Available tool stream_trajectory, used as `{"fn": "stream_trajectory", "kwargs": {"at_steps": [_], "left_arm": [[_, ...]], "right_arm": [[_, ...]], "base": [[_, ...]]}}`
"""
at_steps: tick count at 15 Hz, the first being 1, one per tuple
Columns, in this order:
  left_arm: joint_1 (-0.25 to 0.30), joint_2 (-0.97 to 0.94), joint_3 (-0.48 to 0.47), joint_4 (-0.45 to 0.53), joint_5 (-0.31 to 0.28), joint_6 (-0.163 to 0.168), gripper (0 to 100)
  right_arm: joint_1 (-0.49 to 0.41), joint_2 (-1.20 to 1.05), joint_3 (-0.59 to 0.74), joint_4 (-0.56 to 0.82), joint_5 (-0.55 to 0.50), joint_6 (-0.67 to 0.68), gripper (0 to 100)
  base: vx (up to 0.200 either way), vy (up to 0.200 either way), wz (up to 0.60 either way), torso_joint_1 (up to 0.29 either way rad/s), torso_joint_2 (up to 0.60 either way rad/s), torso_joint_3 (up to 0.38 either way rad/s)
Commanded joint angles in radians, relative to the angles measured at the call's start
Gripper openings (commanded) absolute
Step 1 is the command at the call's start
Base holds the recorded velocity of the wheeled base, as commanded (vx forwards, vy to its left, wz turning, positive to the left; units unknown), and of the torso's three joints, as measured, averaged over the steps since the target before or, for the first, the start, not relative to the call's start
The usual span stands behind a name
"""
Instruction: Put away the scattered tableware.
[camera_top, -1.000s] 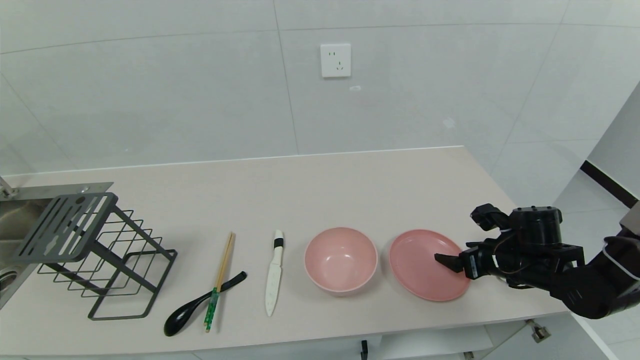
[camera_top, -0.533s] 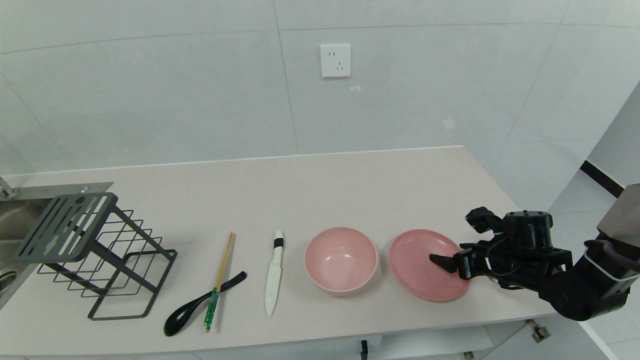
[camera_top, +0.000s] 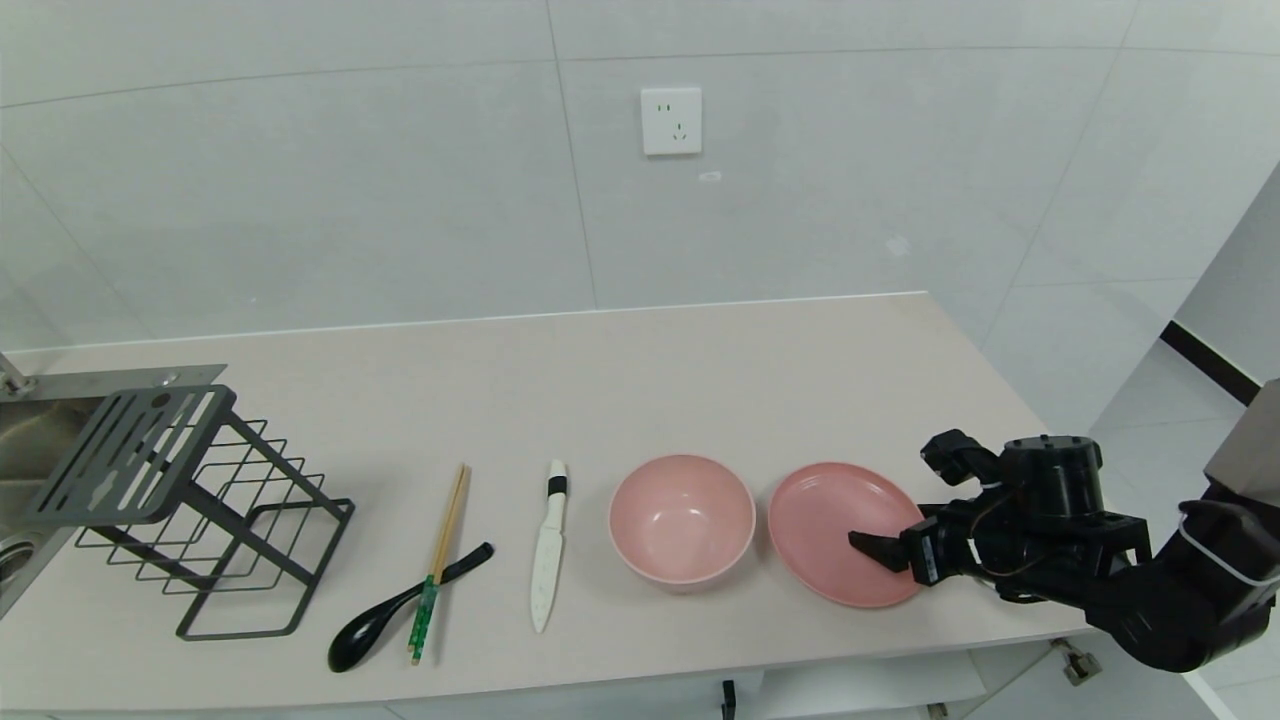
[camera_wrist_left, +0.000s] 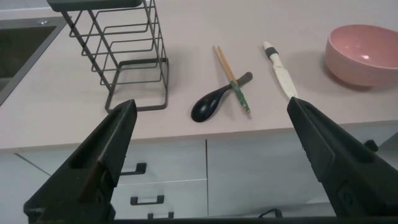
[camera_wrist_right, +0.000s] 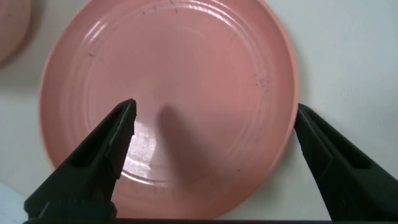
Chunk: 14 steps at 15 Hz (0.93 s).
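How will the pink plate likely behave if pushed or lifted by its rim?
The pink plate looks rigid and glossy, so it probably slides on the smooth counter rather than flexing. Its shallow rim offers the open right tool little to pinch; it may slip. Pushed left, it likely bumps the pink bowl beside it.

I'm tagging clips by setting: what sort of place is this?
Probably a kitchen: a counter with a steel sink at one end, a wire dish rack beside it, and drawers below.
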Motion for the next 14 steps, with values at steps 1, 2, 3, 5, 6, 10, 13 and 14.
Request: {"fn": "stream_trajectory", "kwargs": {"at_steps": [1,2,3,5,6,10,13,14], "left_arm": [[0.000,0.000,0.000,0.000,0.000,0.000,100],[0.000,0.000,0.000,0.000,0.000,0.000,100],[0.000,0.000,0.000,0.000,0.000,0.002,100],[0.000,0.000,0.000,0.000,0.000,0.002,100],[0.000,0.000,0.000,0.000,0.000,0.002,100],[0.000,0.000,0.000,0.000,0.000,-0.003,100],[0.000,0.000,0.000,0.001,-0.001,-0.011,100],[0.000,0.000,0.000,0.000,-0.001,-0.012,100]], "right_arm": [[-0.015,0.017,0.009,0.000,-0.004,-0.001,100],[-0.020,0.038,0.014,0.000,-0.009,-0.001,100],[-0.021,0.053,0.019,0.000,-0.015,0.001,0],[-0.021,0.069,0.019,0.000,-0.026,0.004,0],[-0.021,0.073,0.017,0.000,-0.026,0.004,0],[-0.026,0.061,0.015,0.000,-0.033,0.004,0],[-0.038,-0.037,0.014,0.000,-0.047,0.016,0],[-0.043,-0.094,0.022,0.000,-0.049,0.018,0]], "base": [[0.000,0.000,0.00,0.000,0.00,0.000],[0.000,0.000,0.00,0.000,0.00,0.000],[0.000,0.000,0.00,0.000,0.00,0.000],[0.000,0.000,0.00,0.000,0.00,0.000],[0.000,0.000,0.00,0.000,0.00,0.000],[0.000,0.000,0.00,0.000,0.00,0.000],[0.000,0.000,0.00,0.000,0.00,0.000],[0.000,0.000,0.00,0.000,0.00,0.000]]}}
